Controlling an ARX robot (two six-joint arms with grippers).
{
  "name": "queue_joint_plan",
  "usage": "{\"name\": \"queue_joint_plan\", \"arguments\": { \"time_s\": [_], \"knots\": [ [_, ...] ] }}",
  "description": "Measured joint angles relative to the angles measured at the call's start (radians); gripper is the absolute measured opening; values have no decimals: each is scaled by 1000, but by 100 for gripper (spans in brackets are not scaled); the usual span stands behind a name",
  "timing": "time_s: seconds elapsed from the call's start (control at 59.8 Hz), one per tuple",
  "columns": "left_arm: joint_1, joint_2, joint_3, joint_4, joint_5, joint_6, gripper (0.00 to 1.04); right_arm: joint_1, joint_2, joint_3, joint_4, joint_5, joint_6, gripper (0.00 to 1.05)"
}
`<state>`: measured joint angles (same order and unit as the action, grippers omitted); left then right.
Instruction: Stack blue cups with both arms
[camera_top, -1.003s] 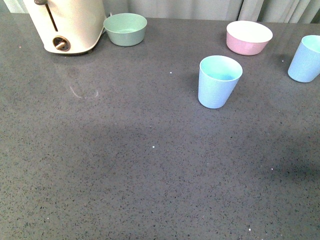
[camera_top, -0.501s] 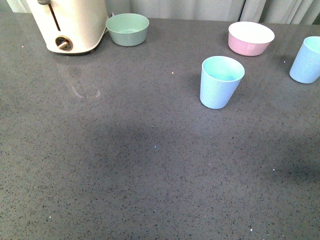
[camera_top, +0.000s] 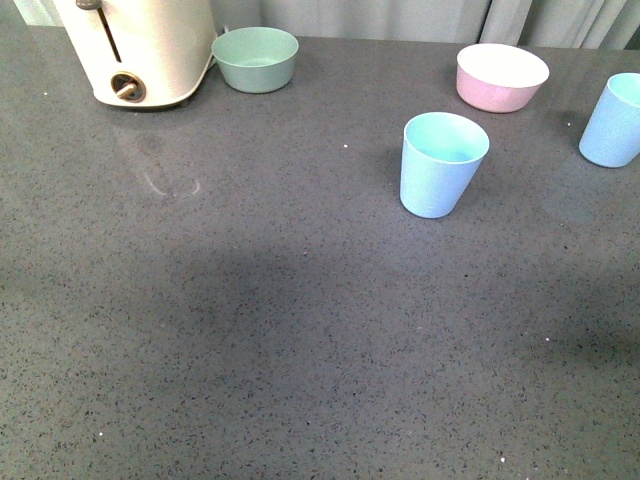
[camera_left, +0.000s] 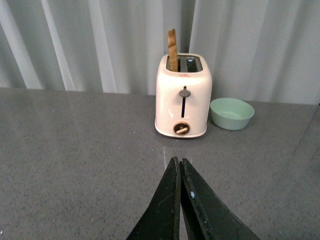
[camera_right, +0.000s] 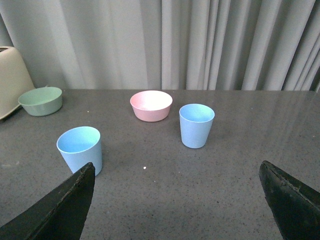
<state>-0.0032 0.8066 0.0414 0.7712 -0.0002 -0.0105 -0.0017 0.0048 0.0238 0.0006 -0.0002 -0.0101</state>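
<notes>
Two pale blue cups stand upright and apart on the grey counter. One blue cup (camera_top: 441, 163) (camera_right: 80, 148) is near the middle. The other blue cup (camera_top: 614, 120) (camera_right: 196, 125) is at the far right edge of the front view. Neither arm shows in the front view. My left gripper (camera_left: 179, 167) is shut with nothing between its black fingers, pointing at the toaster and away from both cups. My right gripper (camera_right: 177, 182) is open wide, high over the counter, facing both cups from a distance; its fingers (camera_right: 65, 200) are empty.
A cream toaster (camera_top: 138, 50) (camera_left: 183, 95) with a slice in its slot stands at the back left, a mint green bowl (camera_top: 255, 58) (camera_left: 231, 113) beside it. A pink bowl (camera_top: 502, 76) (camera_right: 151, 105) sits at the back between the cups. Curtains hang behind the counter.
The front view shifted slightly in the first half second, so everything sits a few pixels to the right. No object on the counter has moved.
</notes>
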Motion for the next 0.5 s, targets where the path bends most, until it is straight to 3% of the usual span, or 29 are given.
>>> {"name": "queue_joint_plan", "arguments": {
  "time_s": [0.501],
  "knots": [
    [0,-367,-26,-336,0,0,2,0,0,0,0,0,0,96]
  ]
}}
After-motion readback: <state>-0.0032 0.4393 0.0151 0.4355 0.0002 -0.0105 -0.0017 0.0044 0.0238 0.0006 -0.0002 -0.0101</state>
